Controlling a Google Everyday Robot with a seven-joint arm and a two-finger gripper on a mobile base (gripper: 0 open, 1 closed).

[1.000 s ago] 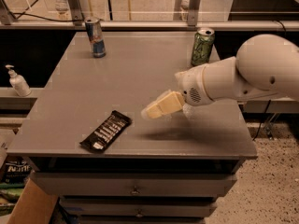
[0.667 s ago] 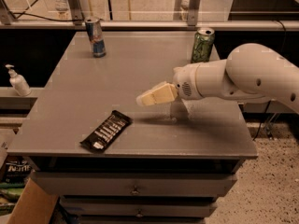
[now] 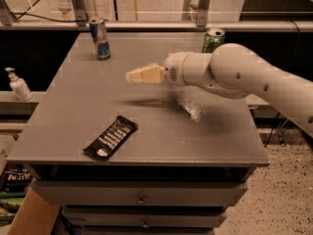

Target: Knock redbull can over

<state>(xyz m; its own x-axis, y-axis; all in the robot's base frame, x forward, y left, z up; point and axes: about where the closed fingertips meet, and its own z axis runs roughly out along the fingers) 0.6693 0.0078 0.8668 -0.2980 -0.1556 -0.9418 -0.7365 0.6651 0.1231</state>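
The redbull can point(image 3: 100, 38) stands upright near the far left corner of the grey table point(image 3: 78, 116). It is slim, blue and silver, with a silver top. My gripper point(image 3: 131, 76) has cream-coloured fingers and points left over the middle of the table, above the surface. It is to the right of the can and nearer to the camera, well apart from it. My white arm point(image 3: 234, 72) reaches in from the right.
A wider green can point(image 3: 213, 39) stands at the far right of the table, partly behind my arm. A black snack bar wrapper point(image 3: 110, 137) lies near the front left. A soap pump bottle point(image 3: 18, 84) sits on a ledge left of the table.
My gripper has moved left and farther back across the table, toward the redbull can. The cans and the wrapper have not moved.
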